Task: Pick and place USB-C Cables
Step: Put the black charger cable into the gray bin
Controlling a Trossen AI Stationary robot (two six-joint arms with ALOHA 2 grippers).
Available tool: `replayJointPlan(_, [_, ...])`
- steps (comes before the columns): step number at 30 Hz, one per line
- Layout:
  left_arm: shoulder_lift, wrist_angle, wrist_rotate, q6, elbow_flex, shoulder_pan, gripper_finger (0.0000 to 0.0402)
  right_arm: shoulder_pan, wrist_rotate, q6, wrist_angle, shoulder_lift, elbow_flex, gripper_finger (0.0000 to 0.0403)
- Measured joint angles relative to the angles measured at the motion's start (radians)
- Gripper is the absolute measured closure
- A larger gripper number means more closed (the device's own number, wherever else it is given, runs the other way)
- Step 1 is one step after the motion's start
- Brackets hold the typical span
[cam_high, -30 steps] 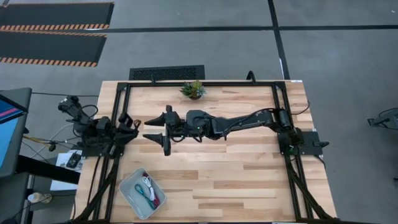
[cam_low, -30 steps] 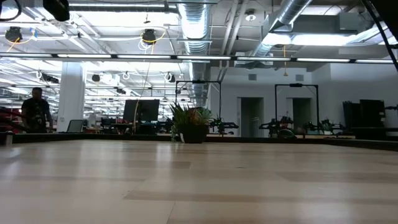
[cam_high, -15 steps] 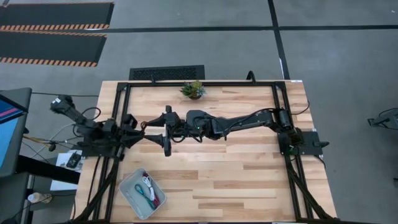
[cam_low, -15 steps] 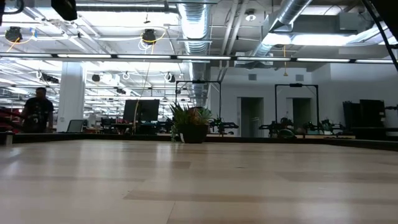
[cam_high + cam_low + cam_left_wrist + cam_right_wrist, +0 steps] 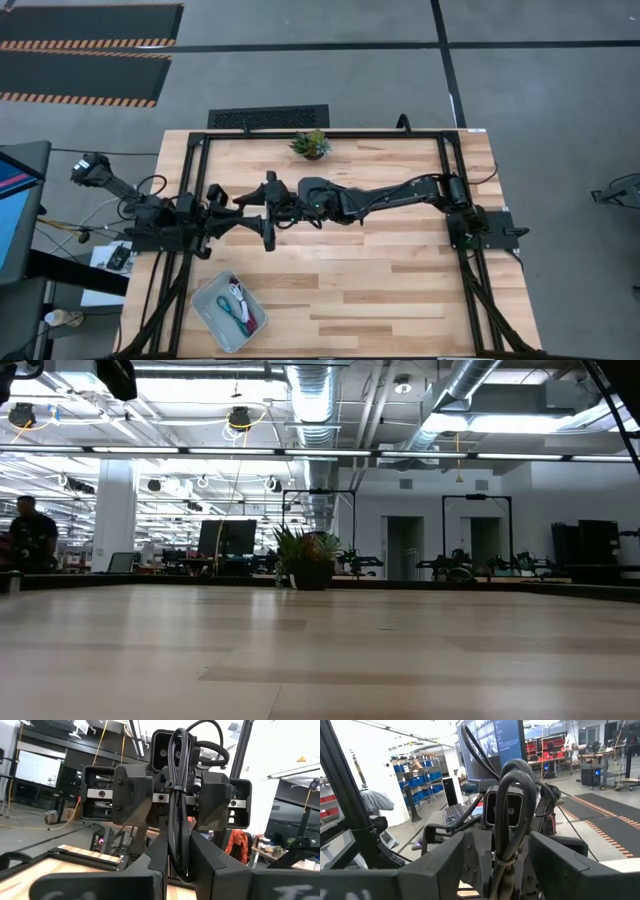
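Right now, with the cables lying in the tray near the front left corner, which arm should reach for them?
Left, probably. The tray holding the cables sits on the left arm's side, nearer the left gripper than the right gripper; both hover mid-table, facing each other.

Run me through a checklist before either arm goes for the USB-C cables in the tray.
1. Cables located: ok. The USB-C cables lie together in the grey tray at the table's near left corner.
2. Right gripper free: ok. It is open and holds nothing, over mid-table.
3. Left gripper free: not ok. It is holding something.
4. Clearance between the arms: not ok. The two grippers face each other almost nose to nose; separate them first.
5. Potted plant out of the way: ok. It stands at the far edge, apart from both arms.
6. Number of cables in the tray: cannot tell, as they overlap.
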Motion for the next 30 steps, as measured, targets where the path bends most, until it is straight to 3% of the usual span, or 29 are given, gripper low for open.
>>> replayJointPlan(6, [0.000, 0.000, 0.005, 0.000, 0.000, 0.002, 0.0371, 0.000, 0.008, 0.000, -0.005, 0.000, 0.000, 0.0228])
replayJointPlan(12, [0.000, -0.003, 0.005, 0.000, 0.000, 0.002, 0.0371, 0.003, 0.031, -0.004, -0.004, 0.000, 0.000, 0.0377])
replayJointPlan(18, [0.000, -0.012, -0.037, -0.024, 0.000, 0.002, 0.0352, 0.009, 0.061, -0.013, -0.010, 0.000, 0.000, 0.0381])
replayJointPlan(30, [-0.015, -0.107, -0.121, -0.133, 0.001, 0.002, 0.0186, -0.012, 0.139, -0.187, -0.270, -0.191, 0.000, 0.0382])
